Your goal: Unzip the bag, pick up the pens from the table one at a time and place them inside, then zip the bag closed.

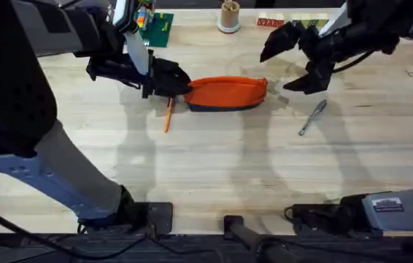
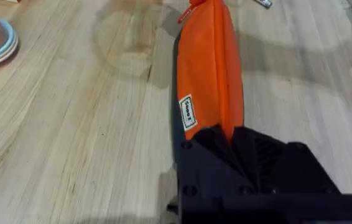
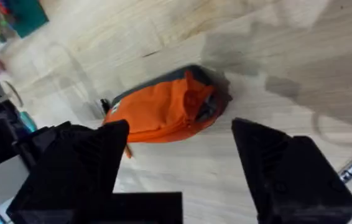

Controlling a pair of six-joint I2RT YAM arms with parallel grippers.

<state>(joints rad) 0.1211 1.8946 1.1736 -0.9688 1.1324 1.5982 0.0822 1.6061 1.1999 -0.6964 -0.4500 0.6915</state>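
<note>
Orange fabric with a navy bottom strip, the bag (image 1: 227, 93) lies lengthwise mid-surface (image 1: 214, 168), a small white label near one end. The left tool (image 1: 179, 82) is clenched on that end. The right tool (image 1: 288, 62) hangs released just beyond the other end. An orange pen (image 1: 168, 115) and a silver pen (image 1: 312, 117) lie nearby.

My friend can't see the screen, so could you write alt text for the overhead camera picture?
An orange bag lies on a wooden table, with the left tool shut on one end and the right tool open above the other. An orange pen and a silver pen lie on the table on opposite sides.
</note>
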